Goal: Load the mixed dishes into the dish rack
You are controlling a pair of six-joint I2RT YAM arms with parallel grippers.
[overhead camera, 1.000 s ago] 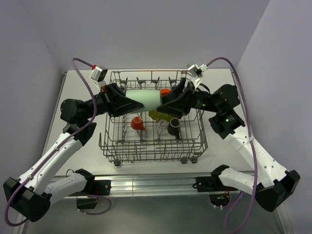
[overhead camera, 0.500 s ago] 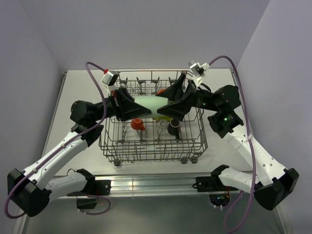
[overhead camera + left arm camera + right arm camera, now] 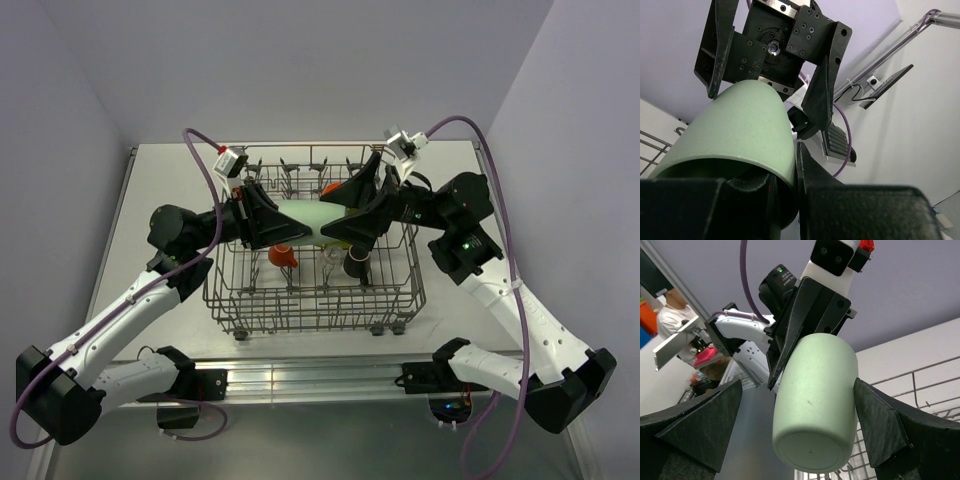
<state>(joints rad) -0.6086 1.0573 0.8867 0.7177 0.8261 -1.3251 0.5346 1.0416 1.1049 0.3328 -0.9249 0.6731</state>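
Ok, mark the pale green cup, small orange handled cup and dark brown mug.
pale green cup (image 3: 815, 395), right wrist view, side wall.
small orange handled cup (image 3: 280, 252), top view, body.
dark brown mug (image 3: 357, 264), top view, mouth.

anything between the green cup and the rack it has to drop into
Yes: the open right gripper flanks the cup, which the left gripper holds by its rim. Below, the rack already holds an orange cup, glass and mug near that spot.
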